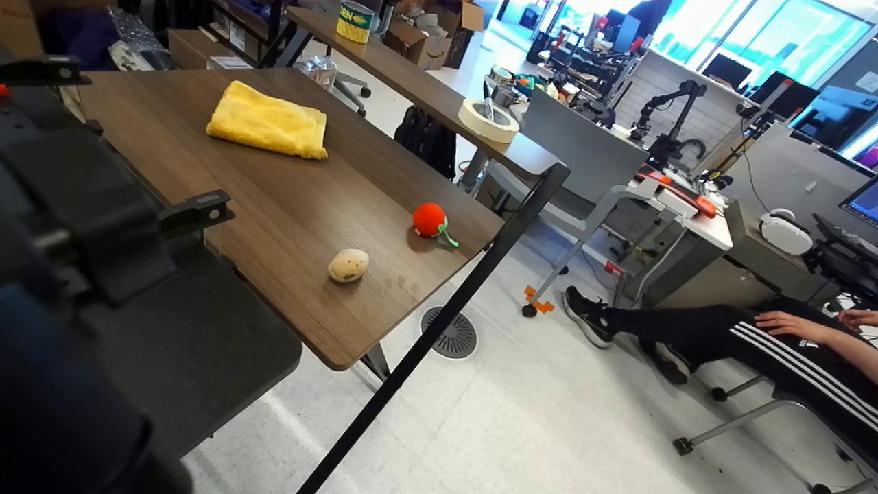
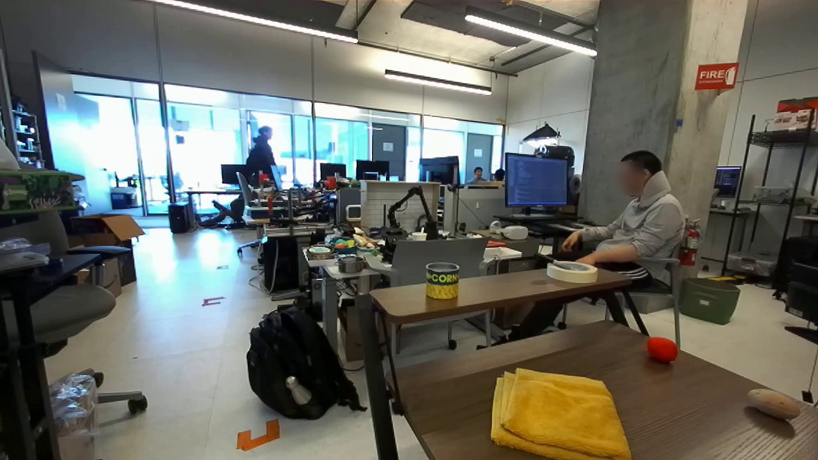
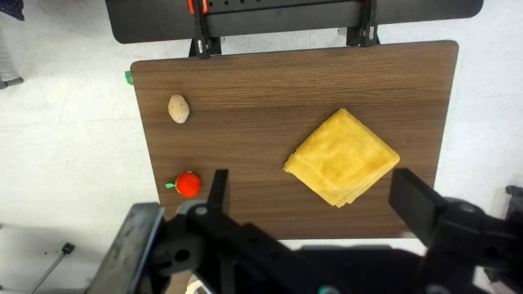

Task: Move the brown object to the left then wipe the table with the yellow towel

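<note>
Gaping wide, the gripper [image 3: 311,173] holds nothing; the brown object's [image 3: 179,109] long axis parallels the table's [image 3: 245,134] short edge.

A round red object [image 3: 188,184] with a green strip [image 3: 170,185] at its side showed in the wrist view. On a narrow wooden bench [image 2: 495,292] a corn can [image 2: 442,281] stood upright, well apart from a pale tape roll [image 2: 572,276] lying flat. A black backpack [image 2: 291,364] rested on the floor [image 2: 179,358], near an orange mark [image 2: 273,431], while farther back a man [image 2: 652,217] sat facing a lit monitor [image 2: 535,180], a green bin [image 2: 709,300] near him.
</note>
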